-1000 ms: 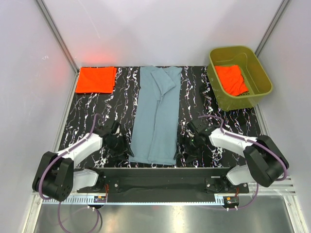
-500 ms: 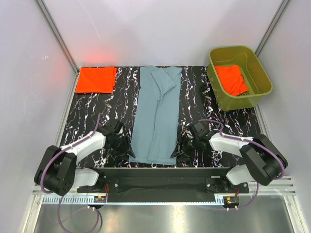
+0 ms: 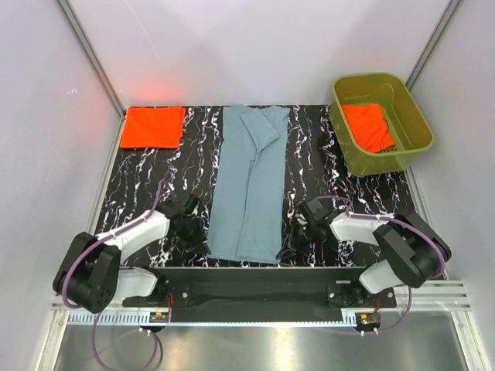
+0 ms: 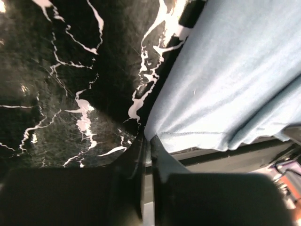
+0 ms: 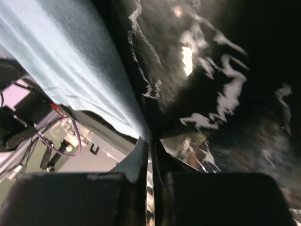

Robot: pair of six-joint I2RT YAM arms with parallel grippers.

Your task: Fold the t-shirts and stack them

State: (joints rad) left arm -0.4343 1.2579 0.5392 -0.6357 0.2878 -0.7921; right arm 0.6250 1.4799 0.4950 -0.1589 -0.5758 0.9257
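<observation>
The left gripper [image 4: 145, 141] and right gripper [image 5: 151, 143] each clamp tight on a near corner of the blue shirt [image 3: 249, 185] lying on the worktop [image 3: 155, 178].

I see no writing, label, brand, number or sign that can be read in any of the views.
</observation>
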